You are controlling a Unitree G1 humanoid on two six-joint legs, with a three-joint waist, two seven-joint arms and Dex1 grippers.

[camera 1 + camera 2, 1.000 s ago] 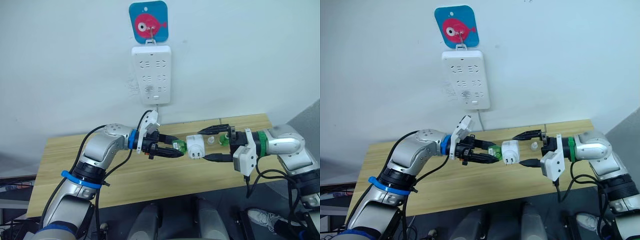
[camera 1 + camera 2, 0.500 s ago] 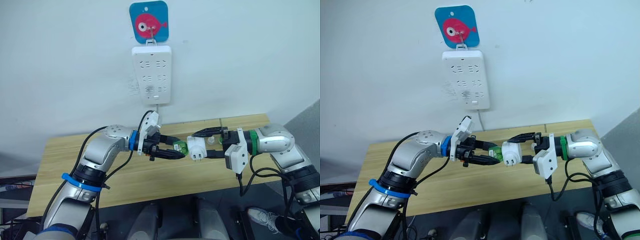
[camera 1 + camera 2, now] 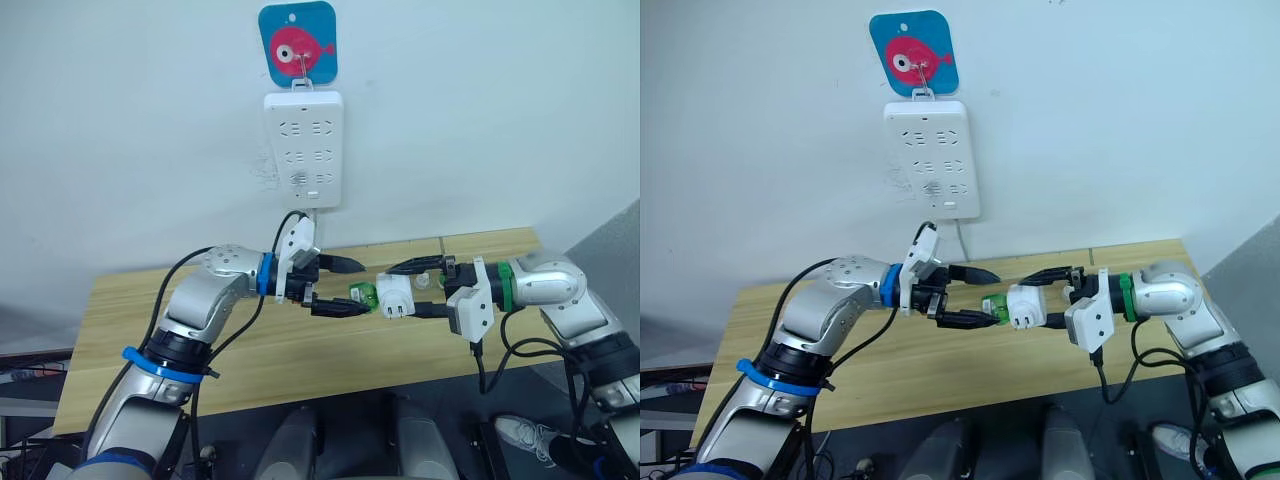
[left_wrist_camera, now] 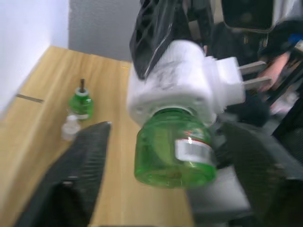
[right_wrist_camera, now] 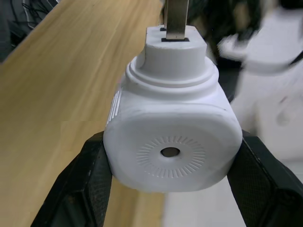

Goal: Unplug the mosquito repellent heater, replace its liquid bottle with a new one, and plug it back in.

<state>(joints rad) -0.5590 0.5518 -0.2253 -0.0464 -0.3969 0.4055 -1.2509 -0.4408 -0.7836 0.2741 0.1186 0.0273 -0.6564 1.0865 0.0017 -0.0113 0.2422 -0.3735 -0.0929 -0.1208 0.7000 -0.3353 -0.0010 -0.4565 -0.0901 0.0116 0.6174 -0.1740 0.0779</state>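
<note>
The right tool (image 3: 1054, 296) clamps the mosquito repellent heater (image 3: 1025, 305) firmly. The left tool (image 3: 975, 296) gapes around its green bottle (image 3: 994, 307); close squarely on the bottle, then twist.

Green bottle (image 4: 174, 150): neck hidden inside the mosquito repellent heater (image 4: 176, 82); label print blurred, unreadable.
Heater prongs (image 5: 176, 19): cut off by the frame edge in the right wrist view.
Power strip (image 3: 303, 148): socket markings too small to read.
Counter (image 3: 130, 330): partly hidden behind both arms.
Small clear cap (image 4: 70, 127): blurred, shape uncertain.
</note>
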